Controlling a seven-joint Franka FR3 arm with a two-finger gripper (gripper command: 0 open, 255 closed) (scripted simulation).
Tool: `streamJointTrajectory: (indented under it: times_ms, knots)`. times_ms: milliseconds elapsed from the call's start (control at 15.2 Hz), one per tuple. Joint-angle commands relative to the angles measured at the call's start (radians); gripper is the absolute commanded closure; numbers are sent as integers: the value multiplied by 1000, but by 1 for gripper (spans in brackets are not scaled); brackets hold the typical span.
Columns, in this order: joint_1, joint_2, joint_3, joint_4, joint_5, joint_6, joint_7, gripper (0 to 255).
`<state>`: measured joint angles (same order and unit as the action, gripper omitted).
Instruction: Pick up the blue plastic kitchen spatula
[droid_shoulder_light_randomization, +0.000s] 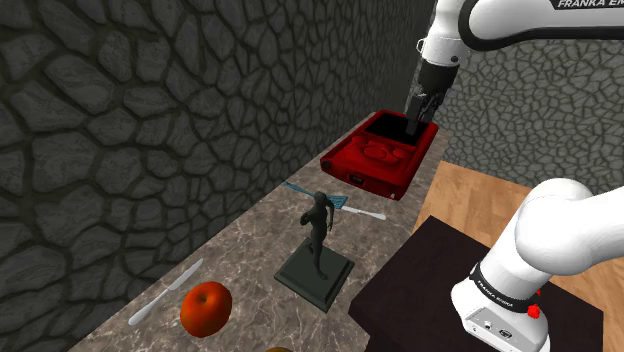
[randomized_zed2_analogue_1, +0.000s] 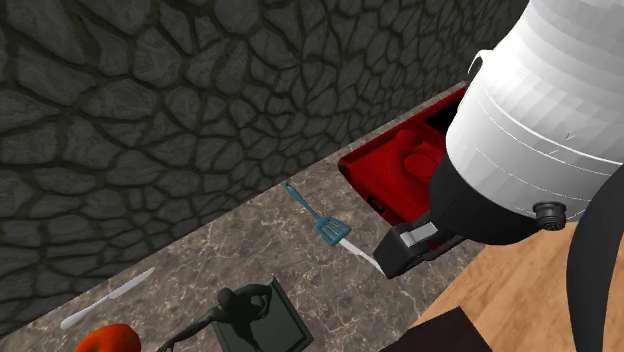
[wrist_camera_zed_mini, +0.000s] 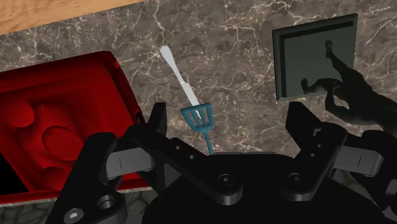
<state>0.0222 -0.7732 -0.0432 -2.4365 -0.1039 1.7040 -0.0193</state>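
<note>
The blue spatula (droid_shoulder_light_randomization: 332, 202) lies flat on the marbled counter between the red tray and the dark statuette, handle toward the stone wall. From the second exterior view, its slotted head (randomized_zed2_analogue_1: 331, 230) points to the counter's front edge. My gripper (droid_shoulder_light_randomization: 419, 115) hangs well above the counter, over the spatula, open and holding nothing. In the wrist view the spatula's head (wrist_camera_zed_mini: 198, 119) shows far below, between the spread fingers (wrist_camera_zed_mini: 156, 121) and nearer the tray-side one; the hand hides part of its handle.
A white table knife (wrist_camera_zed_mini: 177, 69) lies tip to the spatula's head. A dark statuette (droid_shoulder_light_randomization: 318, 232) stands on a square base (wrist_camera_zed_mini: 315, 57) close by. Farther along lie a second knife (droid_shoulder_light_randomization: 165, 292) and a red apple (droid_shoulder_light_randomization: 206, 308). The stone wall (droid_shoulder_light_randomization: 150, 110) backs the counter.
</note>
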Motion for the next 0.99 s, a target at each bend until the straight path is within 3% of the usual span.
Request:
streamJointTrajectory:
  times_ms: [0, 462, 924]
  knots:
    - [0, 0, 0, 0, 0, 0, 0, 0]
    - [10, 227, -33, -13, -13, 224, -40, 0]
    - [23, 492, -60, 42, -10, 417, -86, 0]
